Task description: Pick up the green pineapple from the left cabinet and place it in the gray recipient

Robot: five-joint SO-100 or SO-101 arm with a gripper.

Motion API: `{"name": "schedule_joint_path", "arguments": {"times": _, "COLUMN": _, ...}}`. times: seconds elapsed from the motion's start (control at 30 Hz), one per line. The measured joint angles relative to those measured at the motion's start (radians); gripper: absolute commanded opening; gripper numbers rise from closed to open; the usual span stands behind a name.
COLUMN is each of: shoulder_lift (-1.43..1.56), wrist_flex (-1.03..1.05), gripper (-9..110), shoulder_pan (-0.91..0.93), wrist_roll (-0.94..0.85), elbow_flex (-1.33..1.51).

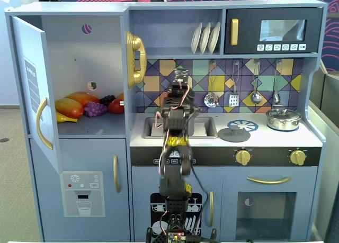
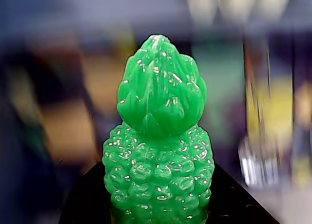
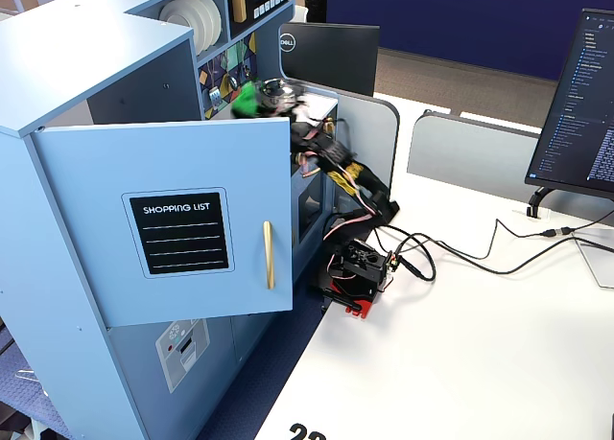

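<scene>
The green pineapple [image 2: 158, 155] fills the wrist view, upright, leafy top up, its base held between my black jaws. My gripper [image 2: 158, 216] is shut on it. In a fixed view the arm stands before the sink with the gripper [image 1: 180, 74] raised in front of the tiled back wall; the pineapple is hidden behind it there. In another fixed view the pineapple [image 3: 247, 99] is a green blur at the gripper [image 3: 257, 99], just past the open door. The left cabinet [image 1: 79, 52] stands open to the arm's left. The gray recipient is the sink basin behind the arm.
An orange-yellow mango [image 1: 70, 107], purple grapes [image 1: 95, 109] and a red fruit [image 1: 116, 106] lie in the cabinet. The open door [image 1: 32, 84] juts forward. A flat gray lid [image 1: 234, 134] and a shiny lidded pot [image 1: 283, 118] sit on the stove. Utensils [image 1: 256, 97] hang on the wall.
</scene>
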Motion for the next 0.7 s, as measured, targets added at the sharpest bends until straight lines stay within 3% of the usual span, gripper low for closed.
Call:
{"name": "schedule_joint_path", "arguments": {"times": 0.27, "shoulder_lift": -0.287, "wrist_flex": 0.103, "gripper": 0, "shoulder_pan": 0.008, "wrist_roll": -0.031, "elbow_flex": -0.160}}
{"name": "schedule_joint_path", "arguments": {"times": 0.5, "shoulder_lift": -0.360, "wrist_flex": 0.103, "gripper": 34, "shoulder_pan": -0.012, "wrist_roll": -0.003, "elbow_flex": -0.192}}
{"name": "schedule_joint_path", "arguments": {"times": 0.7, "shoulder_lift": -0.354, "wrist_flex": 0.107, "gripper": 30, "shoulder_pan": -0.020, "wrist_roll": 0.031, "elbow_flex": -0.218}}
